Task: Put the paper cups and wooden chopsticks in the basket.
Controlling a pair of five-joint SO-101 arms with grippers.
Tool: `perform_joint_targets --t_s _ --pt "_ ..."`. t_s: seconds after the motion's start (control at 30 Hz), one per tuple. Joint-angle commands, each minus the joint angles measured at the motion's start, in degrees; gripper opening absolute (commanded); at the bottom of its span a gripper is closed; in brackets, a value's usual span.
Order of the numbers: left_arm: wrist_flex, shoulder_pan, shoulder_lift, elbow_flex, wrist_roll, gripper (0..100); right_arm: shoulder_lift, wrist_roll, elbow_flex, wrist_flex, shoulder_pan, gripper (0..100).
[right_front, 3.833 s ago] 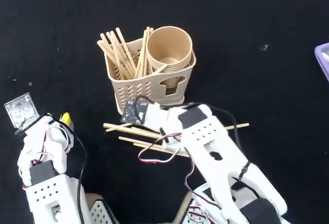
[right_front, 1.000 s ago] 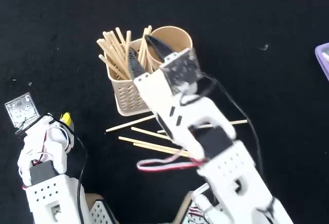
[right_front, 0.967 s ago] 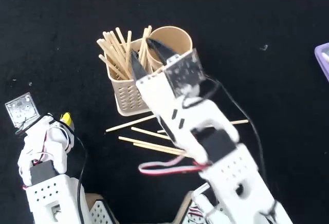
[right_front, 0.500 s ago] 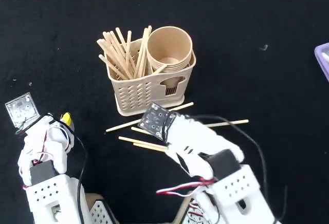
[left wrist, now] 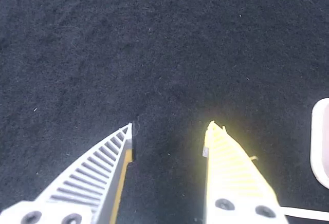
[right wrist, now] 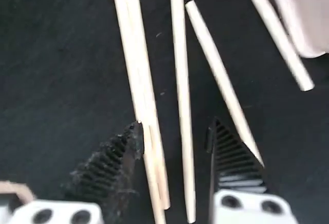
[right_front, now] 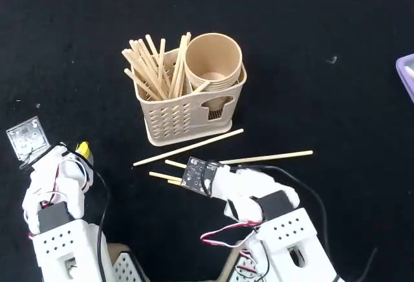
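A beige slotted basket (right_front: 187, 110) stands at mid-table and holds stacked paper cups (right_front: 213, 59) and a bundle of wooden chopsticks (right_front: 152, 65). Several loose chopsticks lie in front of it: a long one (right_front: 187, 147), another (right_front: 268, 157) and short ends (right_front: 163, 176). My right arm (right_front: 259, 198) hangs low over them. My right gripper (right wrist: 175, 129) is open and straddles a pair of chopsticks (right wrist: 139, 80) and a single one (right wrist: 180, 95); two more (right wrist: 221, 75) lie beside. My left gripper (left wrist: 169, 126) is open over bare black cloth at the front left, its yellow finger (right_front: 82, 149) visible.
A small grey square board (right_front: 26, 138) is fixed on the left arm's wrist. A purple object (right_front: 407, 72) pokes in at the right edge. A corner of the basket (right wrist: 308, 13) is close to the right gripper. A white edge (left wrist: 321, 142) sits beside the left gripper.
The right arm has drawn back from above the basket and dropped to the loose chopsticks, its fingers open. The basket holds one more chopstick than at first. The left arm has stayed still.
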Motion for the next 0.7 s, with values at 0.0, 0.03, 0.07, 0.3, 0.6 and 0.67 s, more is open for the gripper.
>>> perform_joint_targets --t_s 0.0,0.03,0.07,0.3,0.6,0.67 --pt "-0.5 0.4 -0.4 -1.9 0.3 22 6.9 -1.8 -6.4 -0.9 0.5 20.5" --pt "-0.5 0.4 -0.4 -1.9 0.3 22 10.1 -2.4 -8.7 -0.2 0.4 20.5" --pt "-0.5 0.4 -0.4 -1.9 0.3 22 13.4 -2.4 -10.9 0.7 -0.2 20.5" --pt "-0.5 0.4 -0.4 -1.9 0.3 22 29.1 -2.4 -15.6 -2.4 -7.1 20.4" --pt "-0.5 0.4 -0.4 -1.9 0.2 22 32.7 -1.0 -15.7 -4.4 -7.6 17.0" --pt "-0.5 0.4 -0.4 -1.9 0.2 22 34.2 0.2 -15.9 -5.6 -7.2 17.0"
